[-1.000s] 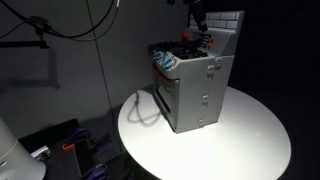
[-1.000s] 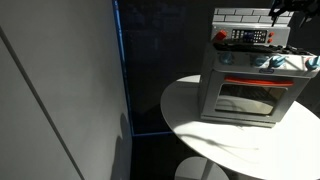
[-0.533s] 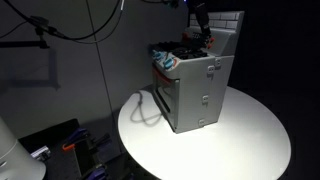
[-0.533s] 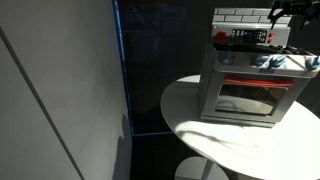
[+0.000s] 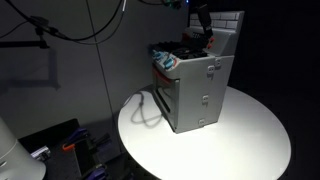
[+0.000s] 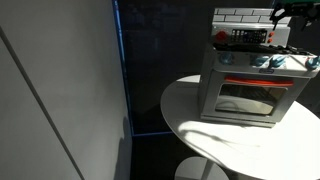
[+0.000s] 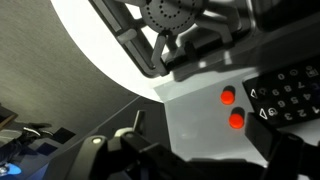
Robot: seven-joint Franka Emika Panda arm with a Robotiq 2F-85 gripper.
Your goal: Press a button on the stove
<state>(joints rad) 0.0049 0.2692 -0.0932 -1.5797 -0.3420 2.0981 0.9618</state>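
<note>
The grey toy stove (image 5: 195, 85) stands on a round white table (image 5: 250, 140); it also shows from the front in an exterior view (image 6: 250, 85) with its oven door. My gripper (image 5: 201, 20) hangs just above the stove's back panel and control strip, and shows at the top right in an exterior view (image 6: 287, 12). The wrist view looks close onto the control strip: two red buttons (image 7: 232, 108), a black keypad (image 7: 290, 95) and a black burner (image 7: 170, 15). Dark gripper parts (image 7: 150, 160) fill the bottom edge. The jaws stand fully open.
Blue control knobs sit on the stove's front panel. Black cables (image 5: 70, 25) hang against the grey wall at the left. A blue-edged dark panel (image 6: 118, 70) stands left of the table.
My gripper has shifted slightly downward over the stove's back panel. The stove has not moved.
</note>
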